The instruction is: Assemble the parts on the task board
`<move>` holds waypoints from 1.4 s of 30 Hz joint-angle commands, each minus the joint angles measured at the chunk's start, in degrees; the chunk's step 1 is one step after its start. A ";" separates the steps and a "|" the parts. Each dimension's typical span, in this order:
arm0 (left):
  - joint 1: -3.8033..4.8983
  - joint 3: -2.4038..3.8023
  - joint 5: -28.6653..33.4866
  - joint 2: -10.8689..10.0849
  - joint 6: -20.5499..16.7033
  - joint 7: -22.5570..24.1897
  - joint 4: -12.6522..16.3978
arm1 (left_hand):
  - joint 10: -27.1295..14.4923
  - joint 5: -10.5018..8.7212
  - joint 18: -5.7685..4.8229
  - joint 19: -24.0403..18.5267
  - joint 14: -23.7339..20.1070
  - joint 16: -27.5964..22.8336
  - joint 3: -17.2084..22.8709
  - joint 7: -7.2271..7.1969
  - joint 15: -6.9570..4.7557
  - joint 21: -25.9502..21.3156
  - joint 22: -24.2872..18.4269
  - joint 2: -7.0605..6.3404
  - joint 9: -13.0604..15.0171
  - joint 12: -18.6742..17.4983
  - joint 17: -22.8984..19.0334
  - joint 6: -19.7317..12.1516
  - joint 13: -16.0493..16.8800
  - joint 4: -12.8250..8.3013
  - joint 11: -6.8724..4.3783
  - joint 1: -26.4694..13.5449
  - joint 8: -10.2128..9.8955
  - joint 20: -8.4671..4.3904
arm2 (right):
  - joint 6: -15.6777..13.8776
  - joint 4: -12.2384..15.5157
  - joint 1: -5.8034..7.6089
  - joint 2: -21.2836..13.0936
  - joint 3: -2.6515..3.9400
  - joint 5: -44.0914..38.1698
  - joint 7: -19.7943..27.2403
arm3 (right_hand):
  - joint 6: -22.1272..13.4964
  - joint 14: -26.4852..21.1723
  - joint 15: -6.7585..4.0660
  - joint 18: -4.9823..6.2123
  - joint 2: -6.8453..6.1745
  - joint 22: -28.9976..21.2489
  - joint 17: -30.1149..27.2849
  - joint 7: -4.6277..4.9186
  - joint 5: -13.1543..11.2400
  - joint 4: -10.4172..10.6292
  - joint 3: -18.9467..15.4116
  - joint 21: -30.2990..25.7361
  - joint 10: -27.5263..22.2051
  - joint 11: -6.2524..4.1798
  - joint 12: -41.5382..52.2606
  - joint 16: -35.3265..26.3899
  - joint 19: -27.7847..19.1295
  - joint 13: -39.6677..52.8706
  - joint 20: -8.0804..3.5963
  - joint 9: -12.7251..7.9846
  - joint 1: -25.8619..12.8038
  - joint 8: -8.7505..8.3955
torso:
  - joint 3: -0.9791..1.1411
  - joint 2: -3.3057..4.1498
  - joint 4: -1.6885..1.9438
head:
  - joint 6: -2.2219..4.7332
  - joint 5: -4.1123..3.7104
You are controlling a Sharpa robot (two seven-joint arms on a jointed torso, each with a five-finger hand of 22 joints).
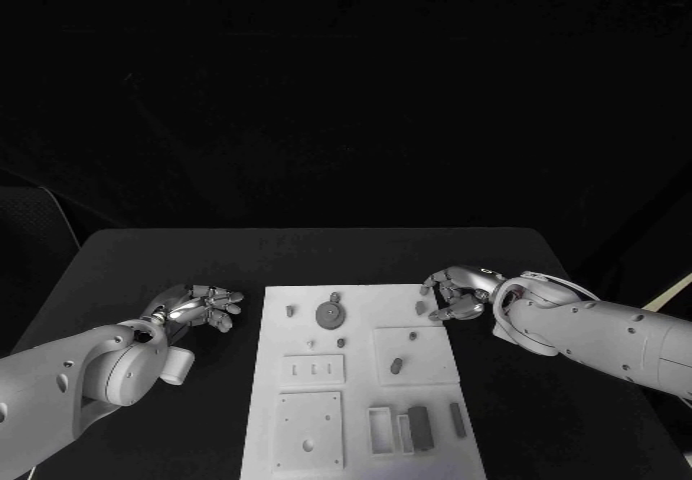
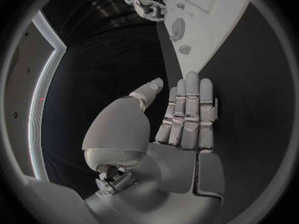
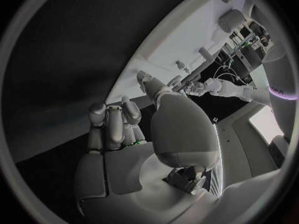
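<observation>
A white task board (image 1: 433, 440) lies in the middle of the black bench (image 1: 130, 260), running from the centre towards the near edge, with a robot hand waiting at each side of its far end.

The left hand (image 1: 195, 305) rests on the bench just beside the board's far left corner, apart from it. In the left wrist view its fingers (image 2: 190, 112) lie straight and close together, thumb out to one side, and they hold nothing.

The right hand (image 1: 459, 293) sits at the board's far right corner, its fingers (image 3: 112, 127) curled inward. From the head view I cannot tell whether they touch the board's edge or close on anything.

Small grey parts dot the board. A round toothed disc (image 1: 332, 316) lies near the far end, with a small peg (image 1: 290, 310) to its left. A raised square plate (image 1: 415, 356) right of centre carries a dark oval piece (image 1: 397, 366). A block with three slots (image 1: 313, 371) sits left of centre, and a larger square plate (image 1: 310, 430) lies nearer the front. At the front right, a white open frame (image 1: 382, 428) stands next to a dark bar (image 1: 420, 425) and a thinner dark strip (image 1: 457, 419).

Nothing lies between either hand and the parts on the board.
</observation>
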 commanded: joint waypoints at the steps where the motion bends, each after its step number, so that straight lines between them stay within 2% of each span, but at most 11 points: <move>1: -0.02 0.04 0.06 0.06 0.87 0.72 0.12 | -0.19 -0.07 0.72 0.35 -0.11 -0.30 -0.29 -0.02 0.23 -0.32 -0.09 0.34 -0.06 -0.18 0.06 -0.23 0.02 0.04 -0.02 0.40 -0.35 0.24 | 2.07 -0.30 -0.54 0.16 -0.01 -0.77 1.05 | -0.39 -0.75 0.02 -1.03 0.01 -0.10 -0.34 -0.03 -0.33 0.13 -0.36 -0.25 -0.57 0.01 -0.19 -0.46 -0.56 -0.06 0.10 -0.10 0.75 -0.19 | -0.13 -0.03 0.03 | -0.21 0.15; 4: -0.03 0.04 0.06 0.06 0.87 0.71 0.05 | -0.18 -0.07 0.72 0.35 -0.11 -0.30 -0.29 -0.02 0.23 -0.32 -0.10 0.34 -0.06 -0.18 0.06 -0.22 0.02 0.04 -0.02 0.40 -0.36 0.24 | 1.96 -0.30 -1.00 0.27 -0.02 -0.67 1.18 | -0.51 -1.04 0.05 -1.07 0.01 -0.13 -0.52 -0.04 -0.32 0.15 -0.39 -0.32 -0.67 0.05 -0.22 -0.57 -0.68 -0.07 0.13 -0.12 0.76 -0.20 | -0.17 -0.02 -0.02 | -0.30 0.27; 10: -0.04 0.04 0.06 0.01 0.89 0.68 0.05 | -0.18 -0.07 0.72 0.35 -0.11 -0.31 -0.29 -0.02 0.23 -0.32 -0.10 0.34 -0.06 -0.18 0.07 -0.22 0.02 0.03 -0.02 0.41 -0.36 0.24 | 2.23 -0.12 -1.24 0.49 -0.02 -0.06 1.38 | -0.58 -0.72 0.10 -1.15 0.17 -0.16 -0.07 0.03 -0.32 0.30 -0.47 -0.41 -0.83 0.14 -0.25 -0.36 -0.86 -0.07 0.20 -0.14 0.62 -0.14 | -0.13 -0.03 -0.09 | -0.43 0.37; 13: -0.04 0.04 0.06 0.01 0.83 0.71 0.04 | -0.18 -0.07 0.72 0.35 -0.11 -0.32 -0.29 -0.02 0.23 -0.33 -0.10 0.34 -0.06 -0.18 0.08 -0.21 0.02 0.03 -0.02 0.42 -0.36 0.24 | 2.46 -0.02 -1.27 0.58 -0.03 0.29 1.45 | -0.37 -0.90 0.16 -1.23 0.36 -0.19 -0.09 0.18 -0.32 0.46 -0.54 -0.50 -0.98 0.23 -0.24 -0.35 -1.03 -0.06 0.27 -0.08 0.44 0.09 | -0.24 -0.07 -0.05 | -0.38 0.49; 17: -0.04 0.04 0.06 0.01 0.62 0.79 0.01 | -0.17 -0.06 0.72 0.35 -0.11 -0.32 -0.29 -0.02 0.23 -0.33 -0.10 0.34 -0.06 -0.18 0.09 -0.20 0.02 0.02 -0.02 0.42 -0.36 0.24 | 2.53 0.24 -1.30 0.63 -0.03 0.60 1.54 | 0.17 -0.30 0.23 -1.32 0.65 -0.20 0.60 0.35 -0.31 0.67 -0.61 -0.54 -1.10 0.32 -0.16 0.08 -1.18 -0.02 0.35 0.06 0.21 0.51 | -0.28 -0.07 0.00 | -0.48 0.49; 34: -0.04 0.04 0.06 -0.09 0.72 0.71 0.06 | -0.16 -0.06 0.72 0.36 -0.10 -0.34 -0.29 -0.02 0.23 -0.33 -0.11 0.35 -0.06 -0.18 0.12 -0.18 0.03 0.01 -0.03 0.45 -0.36 0.24 | 2.83 0.03 -1.70 1.67 -0.03 0.88 1.72 | 3.45 0.33 0.43 -1.45 1.44 -0.11 1.42 0.48 -0.24 1.09 -0.61 -0.35 -1.23 0.51 0.43 1.07 -1.34 0.22 0.50 0.87 -0.31 2.48 | -0.24 -0.07 -0.02 | -0.69 0.57; 42: -0.04 0.04 0.06 -0.09 0.77 0.70 0.05 | -0.15 -0.06 0.73 0.36 -0.10 -0.35 -0.29 -0.02 0.23 -0.34 -0.11 0.35 -0.06 -0.19 0.13 -0.17 0.04 0.01 -0.03 0.46 -0.36 0.24 | 2.64 -0.32 -2.01 2.14 -0.03 0.88 1.66 | 4.21 0.74 0.47 -1.45 1.78 -0.09 1.82 0.54 -0.16 1.19 -0.47 -0.28 -1.27 0.51 0.55 1.40 -1.33 0.25 0.51 1.04 -0.38 2.86 | -0.21 -0.09 -0.03 | -0.80 0.60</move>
